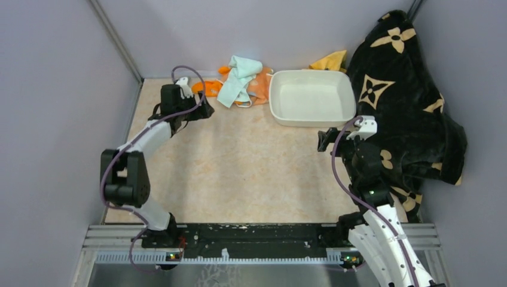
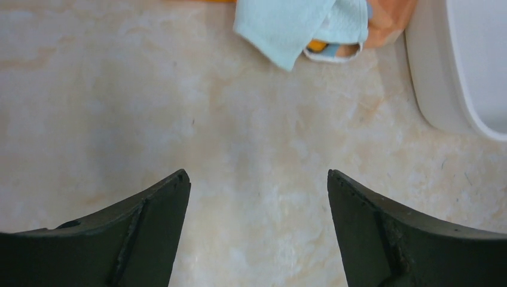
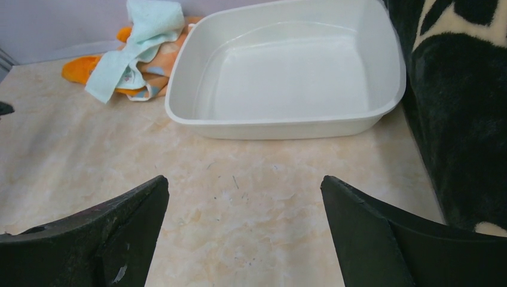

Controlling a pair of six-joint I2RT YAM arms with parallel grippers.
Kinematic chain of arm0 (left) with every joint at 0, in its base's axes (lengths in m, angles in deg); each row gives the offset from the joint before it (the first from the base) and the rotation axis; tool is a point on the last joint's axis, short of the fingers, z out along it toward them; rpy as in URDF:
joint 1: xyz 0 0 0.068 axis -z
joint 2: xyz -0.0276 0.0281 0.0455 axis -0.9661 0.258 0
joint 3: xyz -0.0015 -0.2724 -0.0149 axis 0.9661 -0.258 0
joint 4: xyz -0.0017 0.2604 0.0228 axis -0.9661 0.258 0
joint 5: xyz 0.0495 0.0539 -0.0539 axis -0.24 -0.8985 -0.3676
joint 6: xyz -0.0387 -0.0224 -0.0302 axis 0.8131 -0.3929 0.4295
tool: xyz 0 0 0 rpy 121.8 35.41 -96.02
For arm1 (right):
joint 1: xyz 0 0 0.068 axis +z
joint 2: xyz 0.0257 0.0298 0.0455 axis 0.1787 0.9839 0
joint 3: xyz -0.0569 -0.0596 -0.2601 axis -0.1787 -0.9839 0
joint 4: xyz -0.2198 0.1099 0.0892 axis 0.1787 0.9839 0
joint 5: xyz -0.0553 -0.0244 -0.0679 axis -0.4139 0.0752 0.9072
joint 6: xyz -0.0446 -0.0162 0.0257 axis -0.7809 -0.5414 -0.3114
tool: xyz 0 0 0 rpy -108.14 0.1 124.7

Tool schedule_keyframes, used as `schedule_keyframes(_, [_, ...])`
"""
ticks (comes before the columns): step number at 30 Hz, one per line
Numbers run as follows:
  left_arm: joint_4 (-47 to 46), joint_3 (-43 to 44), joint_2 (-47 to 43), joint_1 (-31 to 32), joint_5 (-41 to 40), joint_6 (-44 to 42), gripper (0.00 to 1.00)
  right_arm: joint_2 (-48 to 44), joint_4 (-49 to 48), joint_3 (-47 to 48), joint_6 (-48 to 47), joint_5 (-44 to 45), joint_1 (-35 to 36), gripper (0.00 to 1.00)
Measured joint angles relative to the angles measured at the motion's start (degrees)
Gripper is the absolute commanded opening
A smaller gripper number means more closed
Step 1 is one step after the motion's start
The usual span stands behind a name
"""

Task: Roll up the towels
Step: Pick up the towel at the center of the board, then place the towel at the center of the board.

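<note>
Mint-green soft towel point(image 1: 239, 75) tangles with orange cloths point(image 1: 262, 88) beside the white plastic tub point(image 3: 269, 128); left gripper point(image 2: 257, 179) and right gripper point(image 3: 244, 182) gape empty, a grab could snag several

The right pincer point(image 3: 244, 185) is held wide open above the marbled desk point(image 3: 89, 149). A white rectangular tub point(image 3: 269, 128) is set just ahead. Against its left side, the mint towel point(image 3: 143, 36) is draped over the orange towel point(image 3: 84, 66). A black blanket point(image 3: 460, 119) is bunched at the right.
</note>
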Motion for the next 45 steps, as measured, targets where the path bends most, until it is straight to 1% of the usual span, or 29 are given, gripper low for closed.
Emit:
schedule_keyframes(3, [-0.37, 9.20, 10.51, 0.35, 1.68, -0.04, 0.89, 0.52, -0.74, -0.57, 0.11, -0.50, -0.04, 0.99])
schedule_keyframes(7, [-0.39, 20.24, 22.93, 0.59, 3.21, -0.13, 0.85, 1.09, -1.16, -0.68, 0.81, -1.70, -0.07, 0.98])
schedule_keyframes(12, [0.48, 32.15, 34.99, 0.66, 5.79, -0.07, 0.76, 1.44, -1.20, -0.68, 1.95, -2.78, -0.07, 0.98])
schedule_keyframes(14, [1.11, 36.06, 38.60, 0.66, 7.13, 0.11, 0.66, 1.46, -1.20, -0.68, 2.12, -2.89, -0.07, 0.98])
schedule_keyframes(17, [1.57, 39.69, 42.12, 0.66, 8.72, 0.39, 0.40, 1.44, -1.18, -0.68, 2.47, -2.86, -0.07, 0.98])
schedule_keyframes(20, [2.34, 40.48, 42.95, 0.66, 10.67, 0.44, 0.20, 1.44, -0.98, -0.66, 2.71, -2.82, -0.07, 0.98])
schedule_keyframes(22, [3.06, 40.50, 42.60, 0.66, 12.07, 0.07, 0.10, 1.44, -0.87, -0.66, 2.91, -2.82, -0.07, 0.97])
schedule_keyframes(24, [4.59, 40.37, 41.24, 0.66, 13.27, -0.70, 0.04, 1.44, -0.74, -0.63, 2.95, -2.82, -0.07, 0.98])
schedule_keyframes(26, [5.95, 39.54, 38.27, 0.66, 14.03, -1.40, 0.01, 1.44, -0.66, -0.63, 2.99, -2.82, -0.07, 0.97])
schedule_keyframes(30, [9.97, 38.84, 27.63, 0.66, 14.53, -3.85, 0.01, 1.81, -0.96, -0.63, 3.08, -2.84, -0.07, 0.97])
schedule_keyframes(35, [14.27, 39.36, 9.81, 0.70, 12.74, -8.39, 0.00, 3.87, -1.90, -0.61, 3.06, -3.89, -0.07, 0.97])
schedule_keyframes(37, [15.45, 39.95, 4.07, 0.72, 12.04, -9.88, 0.00, 5.07, -2.91, -0.59, 3.06, -4.98, -0.07, 0.97])
schedule_keyframes(42, [20.15, 39.74, -8.20, 0.76, 9.99, -12.74, 0.00, 8.31, -5.73, -0.57, 3.30, -9.44, -0.07, 0.96])
schedule_keyframes(45, [22.23, 37.42, -14.16, 1.07, 9.97, -13.53, 0.00, 10.12, -7.56, -0.52, 3.56, -13.33, -0.07, 0.95])
